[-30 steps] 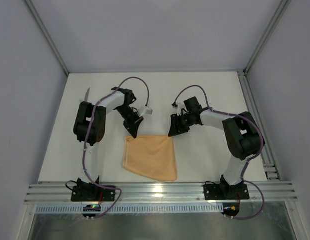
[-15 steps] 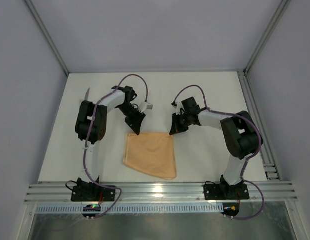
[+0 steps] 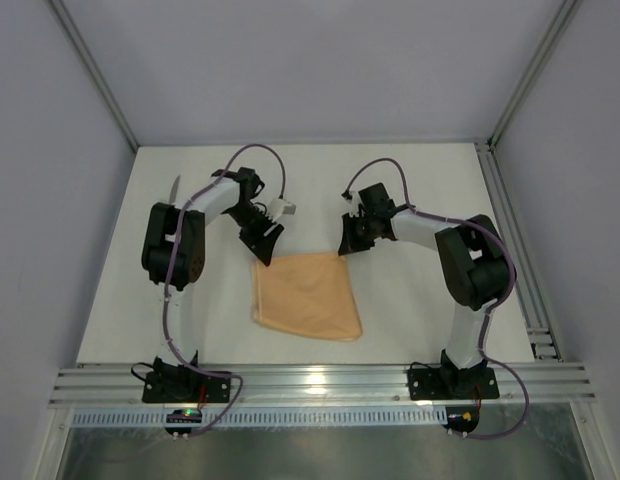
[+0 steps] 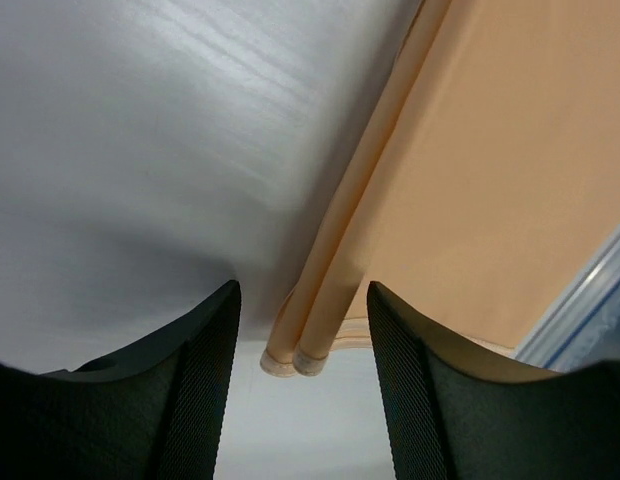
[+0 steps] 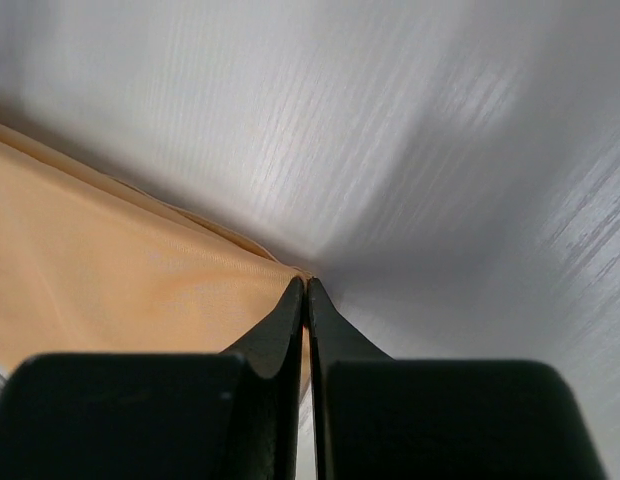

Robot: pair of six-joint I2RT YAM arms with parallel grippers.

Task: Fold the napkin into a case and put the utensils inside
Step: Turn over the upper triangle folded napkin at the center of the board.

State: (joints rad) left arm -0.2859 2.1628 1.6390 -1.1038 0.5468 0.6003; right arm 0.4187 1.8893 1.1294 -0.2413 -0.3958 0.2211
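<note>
The peach-orange napkin (image 3: 305, 297) lies folded on the white table between the two arms. My left gripper (image 3: 262, 250) hovers over its far left corner. In the left wrist view the jaws stand open, with the napkin's doubled edge (image 4: 320, 300) lying loose between the fingers (image 4: 200, 390). My right gripper (image 3: 344, 248) is at the far right corner. In the right wrist view its jaws (image 5: 306, 285) are shut on that corner of the napkin (image 5: 110, 270). One utensil, a knife (image 3: 174, 188), lies at the table's far left, away from both grippers.
An aluminium rail (image 3: 310, 382) runs along the near edge by the arm bases, and another rail (image 3: 512, 250) runs down the right side. Pale walls close in the table on the left, right and back.
The left gripper has opened and is now closing on the napkin's far left corner. The right gripper has closed on the far right corner. The napkin has shifted slightly away from the bases.
</note>
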